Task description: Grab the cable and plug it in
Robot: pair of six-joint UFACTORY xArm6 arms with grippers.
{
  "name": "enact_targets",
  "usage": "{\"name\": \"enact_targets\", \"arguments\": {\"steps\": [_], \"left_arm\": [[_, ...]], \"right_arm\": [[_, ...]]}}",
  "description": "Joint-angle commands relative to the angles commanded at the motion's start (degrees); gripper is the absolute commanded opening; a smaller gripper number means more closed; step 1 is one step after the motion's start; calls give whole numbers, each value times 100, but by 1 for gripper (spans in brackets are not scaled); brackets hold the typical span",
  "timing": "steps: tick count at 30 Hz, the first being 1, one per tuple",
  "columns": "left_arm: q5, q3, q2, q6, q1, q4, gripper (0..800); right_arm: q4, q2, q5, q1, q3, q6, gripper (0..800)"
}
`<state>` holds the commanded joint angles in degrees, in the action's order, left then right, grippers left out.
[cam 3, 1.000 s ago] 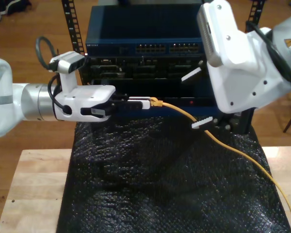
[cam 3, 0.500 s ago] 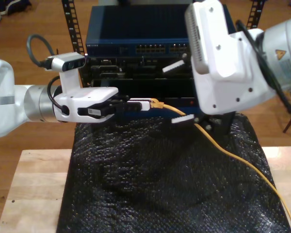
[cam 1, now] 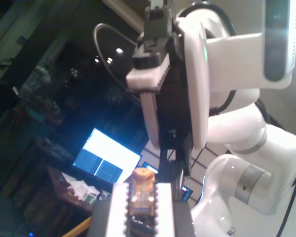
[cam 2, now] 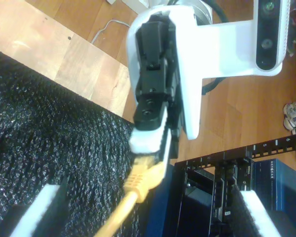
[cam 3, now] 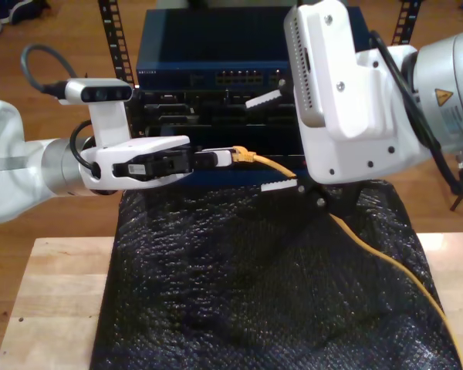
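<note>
The yellow-orange cable (cam 3: 386, 262) runs from the exterior view's lower right up to its plug (cam 3: 245, 156), in front of the blue switch rack (cam 3: 208, 46). My first gripper (cam 3: 222, 157) reaches in from the exterior view's left and is shut on the plug (cam 1: 140, 190), holding it level. My second gripper (cam 3: 272, 142) comes from the exterior view's right and is open. Its white fingers (cam 2: 39, 210) stand wide apart on either side of the cable (cam 2: 121, 215), just behind the plug (cam 2: 144, 178). One of its fingers (cam 1: 149, 106) hangs close ahead in the first wrist view.
A black bubble-textured mat (cam 3: 255, 285) covers the wooden table (cam 3: 54, 301) in front of the rack. Rows of ports (cam 3: 239, 77) line the switch face, and black rack rails (cam 3: 112, 35) stand at its sides. The second arm's bulky white body (cam 3: 355, 100) hides part of the rack.
My second gripper has swung toward the exterior view's left, closing in until its open fingers straddle the cable behind the plug. My first gripper has lifted the plug slightly.
</note>
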<state>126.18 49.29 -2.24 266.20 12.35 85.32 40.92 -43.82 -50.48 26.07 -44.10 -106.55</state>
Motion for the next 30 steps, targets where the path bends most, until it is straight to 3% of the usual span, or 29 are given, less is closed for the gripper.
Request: {"name": "enact_targets", "arguments": {"steps": [8,17,22,30], "left_arm": [[255,0,-237,158,0,18,7],[290,0,-316,193,-9,9,11],[413,0,-325,229,-9,18,14],[475,0,-325,273,-9,105,16]], "right_arm": [[-9,0,378,255,141,-18,721],[-18,53,765,580,308,-211,690],[-9,44,914,580,316,-202,538],[0,44,941,580,369,-185,474]]}}
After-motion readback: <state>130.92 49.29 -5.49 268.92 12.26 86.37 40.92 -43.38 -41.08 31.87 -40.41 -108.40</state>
